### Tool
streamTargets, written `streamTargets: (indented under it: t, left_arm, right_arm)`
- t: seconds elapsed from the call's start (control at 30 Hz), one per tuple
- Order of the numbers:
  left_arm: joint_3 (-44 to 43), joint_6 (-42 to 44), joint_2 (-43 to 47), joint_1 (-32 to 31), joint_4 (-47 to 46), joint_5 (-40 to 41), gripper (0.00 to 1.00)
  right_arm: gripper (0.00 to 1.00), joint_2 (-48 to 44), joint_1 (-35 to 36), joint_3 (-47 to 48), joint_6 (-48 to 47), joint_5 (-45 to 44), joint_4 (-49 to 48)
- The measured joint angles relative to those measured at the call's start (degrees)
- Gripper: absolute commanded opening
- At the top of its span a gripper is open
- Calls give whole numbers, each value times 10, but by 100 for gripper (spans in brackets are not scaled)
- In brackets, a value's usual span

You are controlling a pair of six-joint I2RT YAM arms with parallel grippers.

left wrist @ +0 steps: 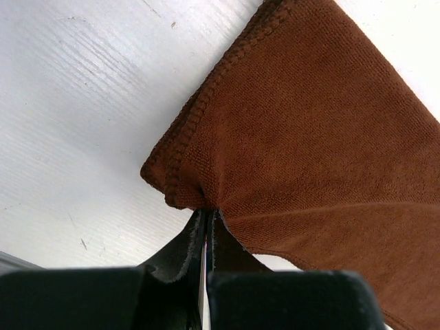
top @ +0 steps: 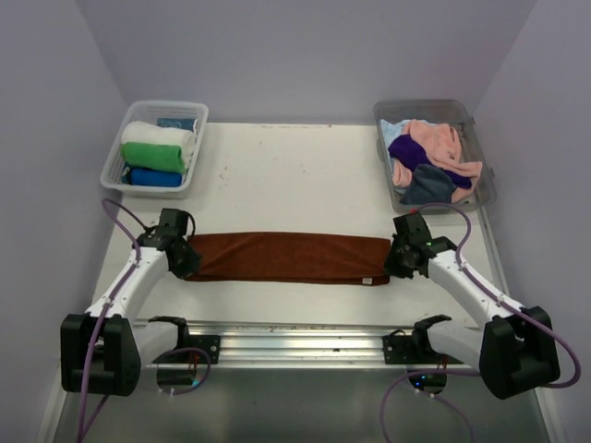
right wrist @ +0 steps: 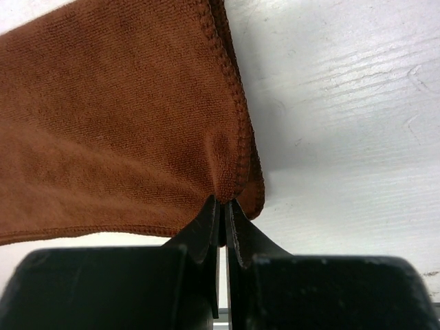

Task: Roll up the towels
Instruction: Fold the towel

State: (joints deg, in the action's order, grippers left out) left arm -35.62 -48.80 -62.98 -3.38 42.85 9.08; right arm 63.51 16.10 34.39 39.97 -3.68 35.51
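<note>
A brown towel (top: 286, 257), folded into a long strip, lies across the middle of the white table. My left gripper (top: 185, 261) is shut on the strip's left end; in the left wrist view the fingers (left wrist: 185, 251) pinch the towel's corner (left wrist: 199, 196). My right gripper (top: 399, 259) is shut on the strip's right end; in the right wrist view its fingers (right wrist: 206, 230) pinch the towel's hemmed corner (right wrist: 234, 182). The strip is stretched between the two grippers, low over the table.
A clear bin (top: 196, 120) at the back left holds rolled white, green and blue towels. A clear bin (top: 482, 161) at the back right holds loose pink, purple and dark towels. An aluminium rail (top: 295, 337) runs along the near edge.
</note>
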Motion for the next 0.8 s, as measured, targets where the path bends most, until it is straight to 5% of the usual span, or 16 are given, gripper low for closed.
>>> streamTargets:
  t: [0.07, 0.13, 0.17, 0.23, 0.3, 0.47, 0.63, 0.8]
  left_arm:
    - [0, -2, -4, 0, -1, 0, 7]
    - [0, -2, -10, 0, -1, 2, 18]
    - [0, -3, -12, 0, -1, 4, 35]
    - [0, -3, -14, 0, 0, 8, 48]
    - [-5, 0, -14, 0, 3, 17, 49]
    - [-53, 19, -11, 0, 6, 33, 46]
    - [-83, 52, -16, 0, -16, 29, 42]
    - [-79, 59, -52, 0, -20, 32, 48]
  right_arm:
    - [5, 2, 0, -3, 1, 0, -1]
    - [23, 3, 0, -3, 3, 0, -2]
    - [30, 3, 0, -3, 2, 0, -1]
    - [47, 2, 0, -3, 1, -3, 1]
    - [52, -3, 0, -2, -3, -13, 9]
    - [46, -18, -2, 30, -23, -47, 34]
    - [26, 7, -4, 78, -51, -40, 28]
    - [20, 47, -1, 84, -64, -5, 7]
